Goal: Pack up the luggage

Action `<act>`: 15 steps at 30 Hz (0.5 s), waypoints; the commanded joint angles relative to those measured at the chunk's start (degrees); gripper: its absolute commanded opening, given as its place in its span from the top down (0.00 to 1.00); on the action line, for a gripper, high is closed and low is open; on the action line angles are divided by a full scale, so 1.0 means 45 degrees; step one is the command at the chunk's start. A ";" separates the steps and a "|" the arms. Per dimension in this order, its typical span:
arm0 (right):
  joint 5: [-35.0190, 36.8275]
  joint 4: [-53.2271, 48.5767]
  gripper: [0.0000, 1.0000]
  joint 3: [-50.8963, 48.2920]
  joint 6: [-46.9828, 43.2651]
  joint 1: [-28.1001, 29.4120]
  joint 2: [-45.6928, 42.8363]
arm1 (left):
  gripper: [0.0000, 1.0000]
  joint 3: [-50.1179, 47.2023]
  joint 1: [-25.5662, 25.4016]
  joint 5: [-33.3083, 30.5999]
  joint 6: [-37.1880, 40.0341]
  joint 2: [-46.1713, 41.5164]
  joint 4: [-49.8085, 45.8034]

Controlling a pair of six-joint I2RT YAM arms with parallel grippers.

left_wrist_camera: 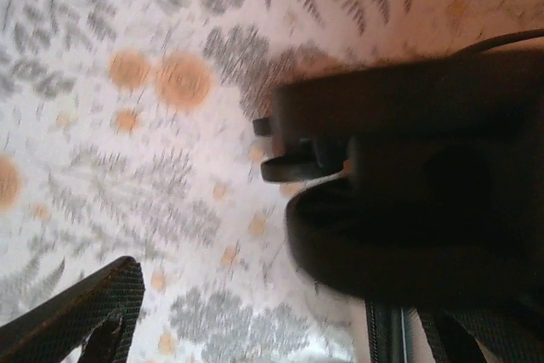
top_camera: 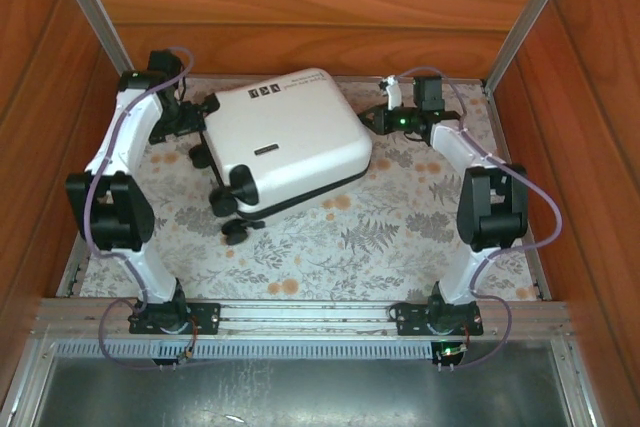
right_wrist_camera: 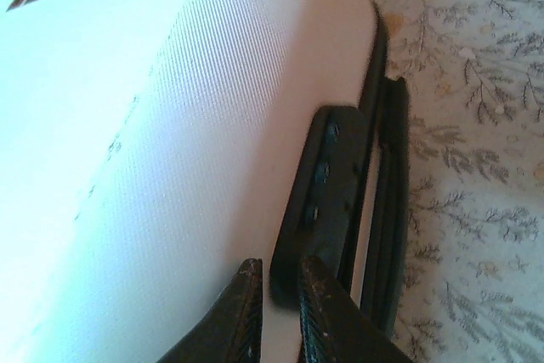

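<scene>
Luggage (top_camera: 285, 137) lying flat and skewed on the floral cloth (top_camera: 400, 237), in the far half of the table. Wooden walls (top_camera: 300, 7) hem the far and side edges, and bare cloth gives room toward the arm bases. The shell is white with black trim, small black label marks (top_camera: 265, 93) on top, and wheels (top_camera: 235, 229) facing near-left. The left gripper (top_camera: 200, 117), jaws wide, is at the far-left corner beside a wheel. The right gripper (top_camera: 374, 119), at the middle of the right side, has its fingers (right_wrist_camera: 327, 320) set narrowly at the end of a black side fitting (right_wrist_camera: 327, 184); whether they pinch it cannot be told.
</scene>
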 commanded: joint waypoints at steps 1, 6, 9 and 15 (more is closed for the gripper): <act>-0.2305 -0.0353 0.81 -0.1198 -0.0050 0.1909 -0.0894 | 0.13 0.1610 -0.0735 0.3268 0.0295 0.1513 0.1223; -0.0252 -0.0375 0.78 -0.2604 0.1235 0.2025 -0.2528 | 0.13 0.4437 -0.1136 0.2950 0.0968 0.3069 0.1204; 0.1988 -0.1059 0.76 -0.3304 0.1690 0.2006 -0.3716 | 0.06 0.5554 -0.1005 0.2064 0.1718 0.3016 0.1093; 0.4528 -0.1450 0.63 -0.5340 0.1605 0.1927 -0.7131 | 0.00 0.3532 0.0087 0.1911 0.3557 -0.0088 0.1096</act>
